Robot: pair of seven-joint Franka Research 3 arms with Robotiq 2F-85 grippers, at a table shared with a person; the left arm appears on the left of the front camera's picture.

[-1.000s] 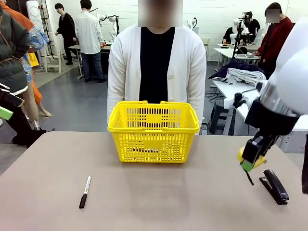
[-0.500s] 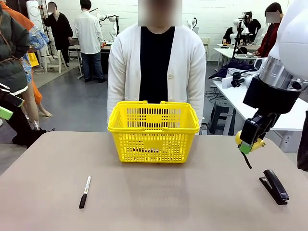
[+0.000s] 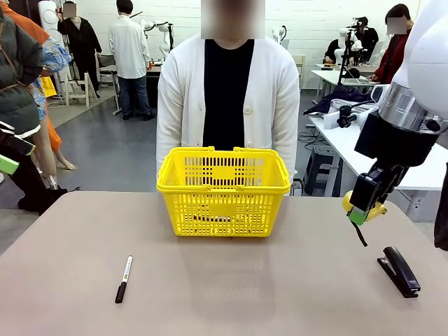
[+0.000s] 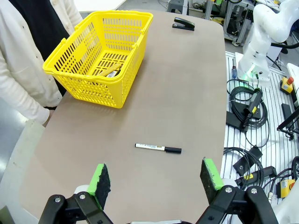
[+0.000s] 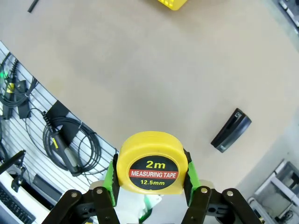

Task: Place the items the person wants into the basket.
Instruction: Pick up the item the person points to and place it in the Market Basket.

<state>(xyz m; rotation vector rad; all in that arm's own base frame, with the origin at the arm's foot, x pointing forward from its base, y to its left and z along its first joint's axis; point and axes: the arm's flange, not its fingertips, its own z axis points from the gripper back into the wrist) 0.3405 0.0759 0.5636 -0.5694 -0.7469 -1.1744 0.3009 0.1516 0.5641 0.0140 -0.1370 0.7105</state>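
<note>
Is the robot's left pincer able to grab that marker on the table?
Probably yes: the left pincer is open above the marker, which lies alone on bare table.

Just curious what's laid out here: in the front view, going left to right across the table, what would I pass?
Marker → yellow basket → right pincer gripping the tape measure → black stapler.

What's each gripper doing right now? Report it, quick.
Left gripper: open, holding nothing, above the table.
Right gripper: shut on the yellow tape measure, lifted above the table near the stapler.
</note>
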